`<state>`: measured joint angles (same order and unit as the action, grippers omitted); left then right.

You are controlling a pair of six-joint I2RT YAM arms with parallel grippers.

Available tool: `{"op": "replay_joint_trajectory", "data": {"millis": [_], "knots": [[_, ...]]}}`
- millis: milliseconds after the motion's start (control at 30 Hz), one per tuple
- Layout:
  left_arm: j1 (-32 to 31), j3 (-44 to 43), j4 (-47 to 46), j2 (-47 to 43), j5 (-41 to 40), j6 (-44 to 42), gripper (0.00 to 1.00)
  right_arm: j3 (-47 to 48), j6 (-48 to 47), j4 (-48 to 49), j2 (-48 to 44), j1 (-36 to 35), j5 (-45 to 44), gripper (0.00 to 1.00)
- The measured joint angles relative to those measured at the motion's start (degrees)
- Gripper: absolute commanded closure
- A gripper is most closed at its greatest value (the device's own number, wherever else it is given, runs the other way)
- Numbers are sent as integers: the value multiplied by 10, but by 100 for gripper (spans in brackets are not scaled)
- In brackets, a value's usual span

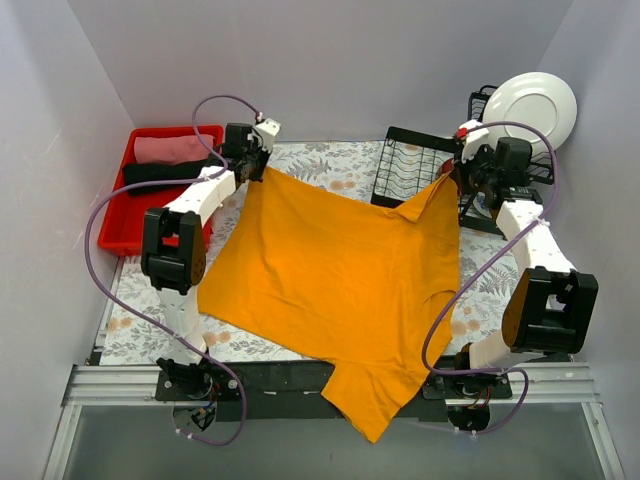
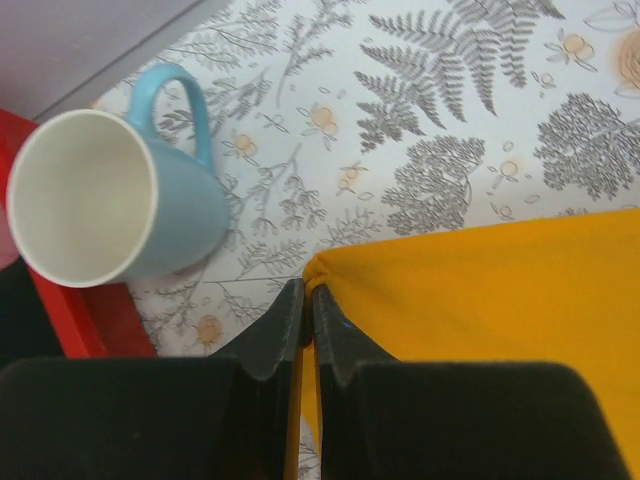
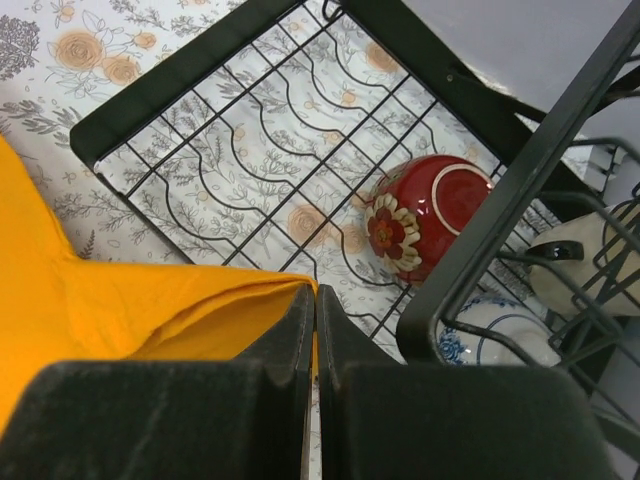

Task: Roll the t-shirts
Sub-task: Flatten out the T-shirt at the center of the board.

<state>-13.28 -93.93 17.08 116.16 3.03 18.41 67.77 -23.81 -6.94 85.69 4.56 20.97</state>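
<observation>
An orange-yellow t-shirt (image 1: pixel 345 275) lies spread over the floral table, one sleeve hanging over the near edge. My left gripper (image 1: pixel 262 163) is shut on the shirt's far left corner (image 2: pixel 330 275); the cloth (image 2: pixel 480 290) stretches to the right of the fingers. My right gripper (image 1: pixel 452 175) is shut on the far right corner (image 3: pixel 300 290), lifted a little above the table, with folded cloth (image 3: pixel 120 300) to the left of the fingers. Both corners are pinched between closed jaws.
A red bin (image 1: pixel 125 215) with pink and black cloth stands at the back left. A blue mug (image 2: pixel 110 195) lies beside it. A black wire dish rack (image 1: pixel 415 165) holds a red bowl (image 3: pixel 425 215); a white plate (image 1: pixel 530 105) stands at the back right.
</observation>
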Motion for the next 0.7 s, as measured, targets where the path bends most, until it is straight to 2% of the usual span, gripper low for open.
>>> {"op": "replay_joint_trajectory", "data": {"millis": [267, 500, 700], "knots": [[34, -7, -19, -1, 5, -2, 100, 11, -4, 16, 0, -9, -9, 99], [42, -5, -9, -13, 49, -4, 100, 15, -5, -10, -9, -21, -12, 99], [42, 28, -3, -50, 88, -19, 100, -26, -5, -71, -109, -45, -10, 99]]}}
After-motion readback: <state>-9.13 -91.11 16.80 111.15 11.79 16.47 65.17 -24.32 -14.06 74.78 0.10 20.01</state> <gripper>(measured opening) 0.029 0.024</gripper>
